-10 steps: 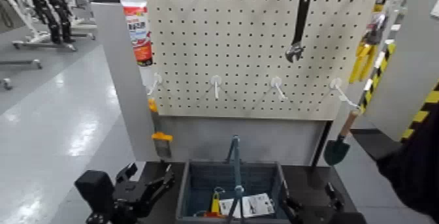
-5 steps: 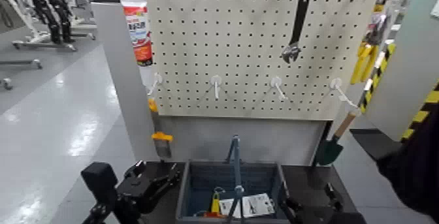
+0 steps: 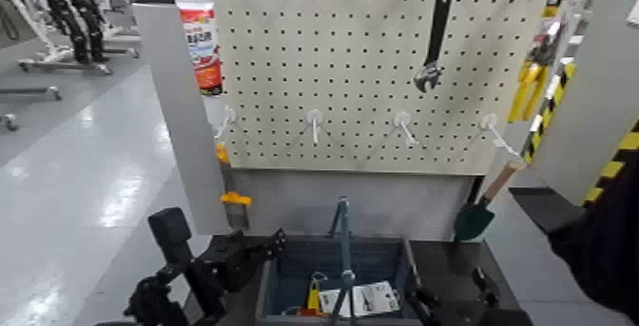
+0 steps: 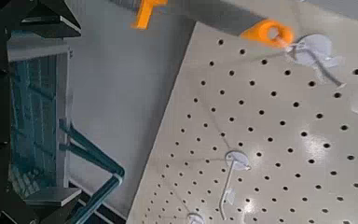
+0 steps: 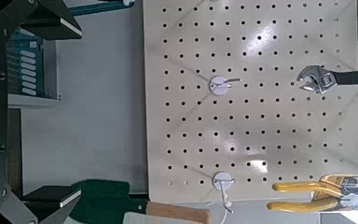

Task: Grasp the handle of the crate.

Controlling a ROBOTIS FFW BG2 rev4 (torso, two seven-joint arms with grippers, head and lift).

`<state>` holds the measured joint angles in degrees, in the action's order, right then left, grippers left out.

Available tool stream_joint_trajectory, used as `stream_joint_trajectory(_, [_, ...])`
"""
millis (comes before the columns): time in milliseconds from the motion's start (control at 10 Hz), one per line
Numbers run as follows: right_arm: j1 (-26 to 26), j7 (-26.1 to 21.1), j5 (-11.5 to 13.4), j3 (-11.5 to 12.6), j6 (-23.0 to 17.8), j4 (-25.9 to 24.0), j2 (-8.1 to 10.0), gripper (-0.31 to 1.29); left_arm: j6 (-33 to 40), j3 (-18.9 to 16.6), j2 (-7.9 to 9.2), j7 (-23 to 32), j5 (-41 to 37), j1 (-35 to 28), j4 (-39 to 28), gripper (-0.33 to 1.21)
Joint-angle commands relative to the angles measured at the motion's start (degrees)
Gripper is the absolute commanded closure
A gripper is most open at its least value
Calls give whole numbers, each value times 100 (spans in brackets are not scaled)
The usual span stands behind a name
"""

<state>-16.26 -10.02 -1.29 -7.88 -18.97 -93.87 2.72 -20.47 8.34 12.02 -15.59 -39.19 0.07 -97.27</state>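
Left gripper (image 3: pixel 271 246), jaws spread and empty, sits beside the slatted blue-grey plastic crate's (image 3: pixel 276 273) left wall to approach the thin upright blue-grey handle (image 3: pixel 342 230) arching over its middle; right gripper (image 3: pixel 456 301) low right, state unclear.

1. The left gripper (image 3: pixel 271 245) is matte black throughout, built of blocky, angular segments.
2. Behind it sits a square black housing on a slimmer black arm link with rounded joints.
3. The right gripper (image 3: pixel 447 301) is likewise black, with short, chunky fingers.
4. In both wrist views, black finger plates show small round screw heads along their edges.
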Motion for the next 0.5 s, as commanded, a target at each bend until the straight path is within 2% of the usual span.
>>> stream_joint_trajectory(100, [9, 0, -3, -12, 16, 0, 0, 13, -651, 299, 186, -120, -687, 529, 261, 11])
stream_joint_trajectory(500, [17, 0, -3, -29, 7, 17, -8, 13, -1653, 625, 301, -665, -1961, 1364, 1140, 11])
